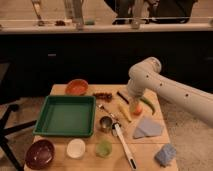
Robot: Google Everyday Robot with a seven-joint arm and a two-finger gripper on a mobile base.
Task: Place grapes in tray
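My pincer (134, 101) hangs over the far right part of the pale wooden table (147, 150), at the end of my smooth white rounded arm. Its fingers stand apart and grip nothing. Right under it sits a round orange fruit (135, 108).

The grapes (103, 95) lie on the bare wood near the far edge. They are a short knobbly string of dark reddish berries, stretched left to right. They are outside the tray, just past its far right corner and well to the left of my pincer. The tray (65, 116) is square green plastic with raised sloping walls and fills the left middle of the table.

A shallow orange bowl (76, 87) sits left of the grapes at the far edge, and a slim dark bar (122, 96) lies to their right. A curved green pod (147, 105) and a long yellow piece (124, 113) flank the fruit. A small shiny metal cup (105, 123) stands beside the tray's right wall, with a long white-handled tool (125, 146) running from it toward the near edge. A folded grey-blue cloth (147, 127) lies at the right side and a blue sponge (165, 154) in the near right corner. Along the near edge stand a glossy dark red bowl (40, 153), a small white bowl (76, 148) and a pale green cup (104, 148).
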